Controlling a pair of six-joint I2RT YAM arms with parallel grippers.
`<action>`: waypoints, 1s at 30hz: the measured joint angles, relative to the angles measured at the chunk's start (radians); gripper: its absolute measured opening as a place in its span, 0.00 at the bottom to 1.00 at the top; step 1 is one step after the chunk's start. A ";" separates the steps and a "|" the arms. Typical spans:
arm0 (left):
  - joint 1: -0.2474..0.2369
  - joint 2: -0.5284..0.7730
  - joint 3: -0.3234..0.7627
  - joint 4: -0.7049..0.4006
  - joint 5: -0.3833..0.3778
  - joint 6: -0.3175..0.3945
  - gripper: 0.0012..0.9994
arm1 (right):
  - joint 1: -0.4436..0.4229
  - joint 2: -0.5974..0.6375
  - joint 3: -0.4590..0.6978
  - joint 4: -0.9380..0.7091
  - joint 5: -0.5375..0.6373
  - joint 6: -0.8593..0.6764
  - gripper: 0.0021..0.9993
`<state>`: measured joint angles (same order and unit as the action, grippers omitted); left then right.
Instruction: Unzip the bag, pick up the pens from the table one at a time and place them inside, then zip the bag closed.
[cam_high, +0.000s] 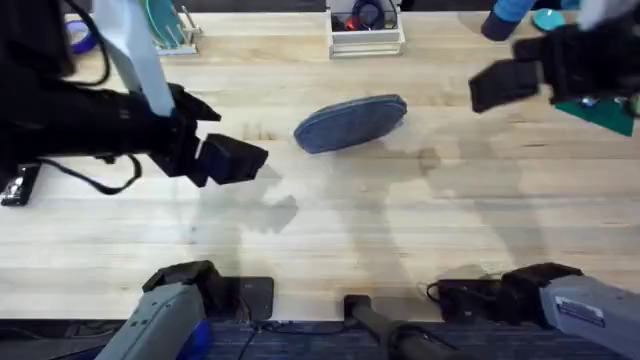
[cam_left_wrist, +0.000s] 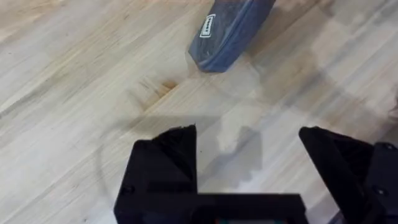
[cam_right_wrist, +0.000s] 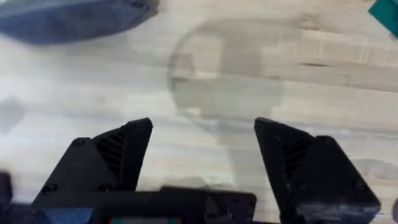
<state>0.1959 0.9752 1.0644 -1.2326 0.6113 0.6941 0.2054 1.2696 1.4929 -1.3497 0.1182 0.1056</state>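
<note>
A: The bag lies mid-desk, a bit to the far side, tilted. I can't make out its zip or any pens.

B: And both claws hang wide open, empty. The left claw is just left of the bag, the right claw well off to its right.

A: I'd have one pin an end flat, the other find the pull tab and draw along the zip, not upward.

Even, bright light falls from above on the pale tabletop, where soft grey arm shadows spread near its middle. Both arms smear with motion blur overhead. The pouch looks soft in the right wrist view.
</note>
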 joint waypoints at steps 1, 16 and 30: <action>0.000 0.000 0.022 -0.021 -0.002 0.000 1.00 | 0.000 -0.026 0.000 -0.018 -0.012 -0.011 1.00; 0.000 -0.119 0.168 -0.287 -0.006 -0.002 1.00 | 0.000 -0.334 0.000 -0.196 -0.059 -0.062 1.00; 0.000 -0.282 0.179 -0.334 -0.005 -0.002 1.00 | 0.000 -0.440 0.000 -0.261 -0.059 -0.062 1.00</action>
<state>0.1959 0.6930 1.2430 -1.5663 0.6059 0.6922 0.2058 0.8291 1.4929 -1.6109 0.0589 0.0437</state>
